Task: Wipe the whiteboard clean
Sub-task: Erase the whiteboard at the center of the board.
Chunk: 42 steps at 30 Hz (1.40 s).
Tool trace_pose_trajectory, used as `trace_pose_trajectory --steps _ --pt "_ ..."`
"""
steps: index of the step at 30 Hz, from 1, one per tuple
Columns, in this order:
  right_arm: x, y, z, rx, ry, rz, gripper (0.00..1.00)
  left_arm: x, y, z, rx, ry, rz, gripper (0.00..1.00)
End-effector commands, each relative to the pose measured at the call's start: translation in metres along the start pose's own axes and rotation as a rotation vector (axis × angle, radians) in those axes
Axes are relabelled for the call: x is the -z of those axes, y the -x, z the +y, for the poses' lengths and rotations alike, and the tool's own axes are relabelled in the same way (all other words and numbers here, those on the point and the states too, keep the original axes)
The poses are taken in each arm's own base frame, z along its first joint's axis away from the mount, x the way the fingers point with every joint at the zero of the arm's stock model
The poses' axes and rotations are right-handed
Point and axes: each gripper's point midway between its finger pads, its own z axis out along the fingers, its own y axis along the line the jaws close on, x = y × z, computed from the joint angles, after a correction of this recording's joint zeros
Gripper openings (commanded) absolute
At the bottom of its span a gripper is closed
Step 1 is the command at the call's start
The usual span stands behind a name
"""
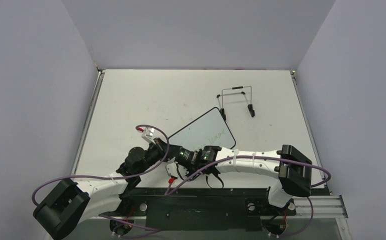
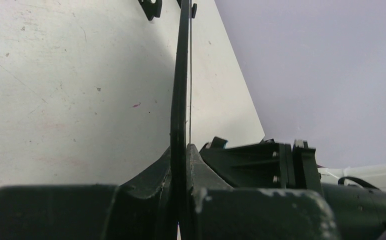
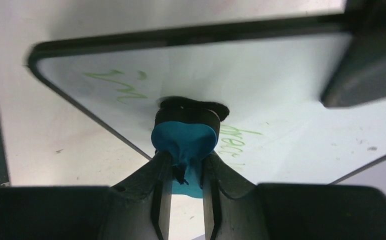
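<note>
White bench (image 1: 131, 100): whiteboard (image 1: 206, 131), judged light and stiff, is pinched by its frame in the left claw (image 2: 180, 152); eraser (image 3: 185, 137) is clamped in the right claw (image 3: 186, 157).

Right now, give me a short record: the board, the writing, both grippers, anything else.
whiteboard: held by one edge
left gripper: shut on the whiteboard's edge
eraser: blue, black pad against the board
right gripper: shut on the eraser
writing: green, either side of the eraser
wire stand: beyond the board, bare
</note>
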Motion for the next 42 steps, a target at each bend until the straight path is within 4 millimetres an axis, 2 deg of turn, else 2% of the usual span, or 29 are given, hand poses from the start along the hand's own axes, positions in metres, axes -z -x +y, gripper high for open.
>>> trace_pose_trajectory --steps 1,3,5,10,14,16,21,23,24,28,31,33,38,42 --pt "0.007 -0.014 -0.052 -0.223 -0.137 0.003 0.0 0.002 0.027 -0.063 -0.005 -0.224 -0.074 0.0" --pt "0.007 -0.02 -0.062 -0.268 -0.158 0.007 0.0 0.002 0.028 -0.063 -0.006 -0.226 -0.075 0.0" --pt "0.005 -0.021 -0.058 -0.266 -0.144 0.003 0.0 0.002 0.028 -0.064 -0.006 -0.227 -0.076 0.0" --pt "0.0 -0.011 -0.024 -0.157 -0.04 -0.031 0.0 0.002 0.028 -0.064 -0.004 -0.228 -0.075 0.0" --pt "0.003 0.001 -0.002 -0.073 0.04 -0.074 0.0 0.002 0.027 -0.064 -0.002 -0.228 -0.074 0.0" --pt "0.005 0.002 -0.004 -0.096 0.036 -0.083 0.0 0.003 0.029 -0.065 -0.003 -0.23 -0.079 0.0" --pt "0.008 -0.012 -0.046 -0.322 -0.021 -0.117 0.0 0.004 0.03 -0.063 -0.001 -0.224 -0.086 0.0" --pt "0.009 -0.015 -0.049 -0.356 -0.011 -0.14 0.0 0.004 0.03 -0.064 0.0 -0.225 -0.089 0.0" --pt "0.009 -0.015 -0.047 -0.348 -0.003 -0.144 0.0 0.004 0.031 -0.064 0.002 -0.225 -0.091 0.0" --pt "0.005 -0.008 -0.015 -0.241 0.077 -0.153 0.0 0.005 0.033 -0.067 0.01 -0.236 -0.098 0.0" --pt "0.007 0.003 -0.004 -0.196 0.115 -0.187 0.0 0.005 0.033 -0.067 0.013 -0.236 -0.102 0.0" --pt "0.009 0.004 -0.011 -0.223 0.097 -0.188 0.0 0.005 0.034 -0.066 0.012 -0.231 -0.104 0.0" --pt "0.004 -0.022 -0.062 -0.479 -0.055 -0.147 0.0 0.006 0.033 -0.064 0.011 -0.226 -0.105 0.0" --pt "-0.001 -0.032 -0.07 -0.538 -0.083 -0.126 0.0 0.006 0.032 -0.066 0.01 -0.234 -0.099 0.0"
